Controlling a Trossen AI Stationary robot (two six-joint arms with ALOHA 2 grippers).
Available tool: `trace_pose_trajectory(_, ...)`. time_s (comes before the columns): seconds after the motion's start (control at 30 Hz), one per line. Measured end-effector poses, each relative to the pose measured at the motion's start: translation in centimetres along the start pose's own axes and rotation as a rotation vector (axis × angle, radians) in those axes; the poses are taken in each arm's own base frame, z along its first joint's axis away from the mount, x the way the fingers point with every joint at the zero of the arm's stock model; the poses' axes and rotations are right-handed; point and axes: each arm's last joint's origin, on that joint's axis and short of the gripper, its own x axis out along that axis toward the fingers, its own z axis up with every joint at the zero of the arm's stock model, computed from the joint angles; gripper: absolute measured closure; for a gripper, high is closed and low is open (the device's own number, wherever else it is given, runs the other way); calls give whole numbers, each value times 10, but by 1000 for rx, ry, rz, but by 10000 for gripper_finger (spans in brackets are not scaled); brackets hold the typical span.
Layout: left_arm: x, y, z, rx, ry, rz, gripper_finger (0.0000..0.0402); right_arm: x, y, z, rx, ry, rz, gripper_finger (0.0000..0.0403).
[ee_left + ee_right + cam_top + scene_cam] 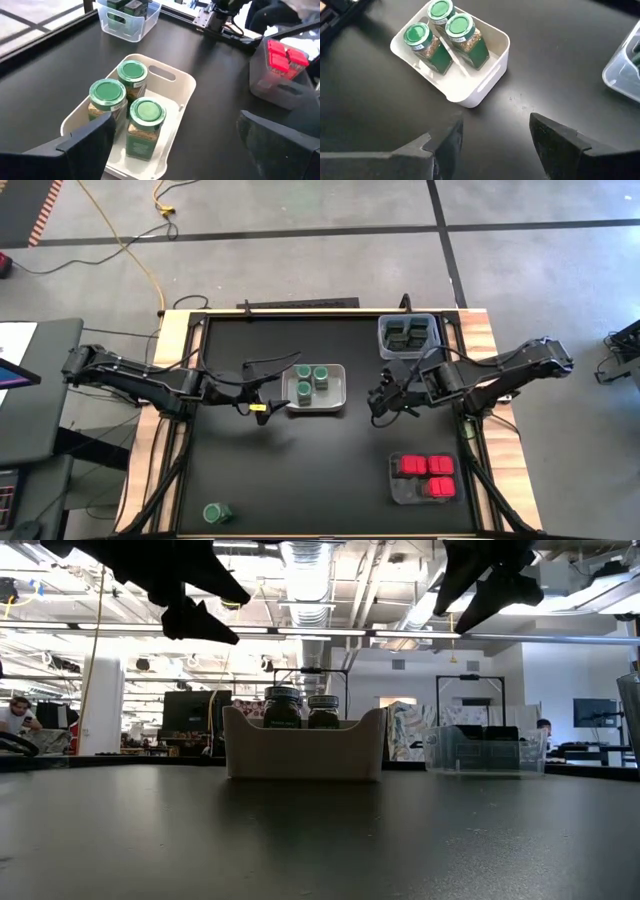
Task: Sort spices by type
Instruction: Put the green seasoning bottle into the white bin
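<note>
Three green-lidded spice jars (pixel 127 107) stand upright on their bases in a white tray (pixel 338 387) at mid-table. My left gripper (pixel 272 387) hovers just left of that tray, open, its fingers (pixel 90 140) wide apart with nothing between them. My right gripper (pixel 383 402) hangs above the table to the tray's right, also open and empty (pixel 495 124). Dark tins with greenish tops (pixel 405 333) sit in a clear bin at the far right. Red boxes (pixel 425 475) lie in a grey tray at the near right. One more green-lidded jar (pixel 217 512) stands alone near the front left edge.
The black tabletop (pixel 300 470) lies bare between the white tray and the front edge. In the low view both grippers (pixel 200 615) (pixel 490 585) hang well above the table. People and desks show in the room beyond the far edge.
</note>
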Motion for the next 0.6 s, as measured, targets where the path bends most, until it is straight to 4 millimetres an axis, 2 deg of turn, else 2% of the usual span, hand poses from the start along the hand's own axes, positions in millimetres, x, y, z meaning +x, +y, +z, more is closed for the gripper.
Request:
trace_pose_trajectory(0.13, -2, -2, 3, -4, 11, 1, 3, 0, 0, 0, -66, 0, 1, 147)
trace_pose_trajectory(0.27, -16, -15, 13, 58, 30, 83, 3, -6, 5, -8, -169, -33, 3, 147)
trace_pose_trajectory(0.43, -25, -39, 25, 124, 51, 169, 3, -21, 15, -27, -274, -92, 27, 147)
trace_pose_trajectory(0.6, -16, -62, 30, 94, 102, 187, 3, -39, 22, -51, -404, -132, 69, 147)
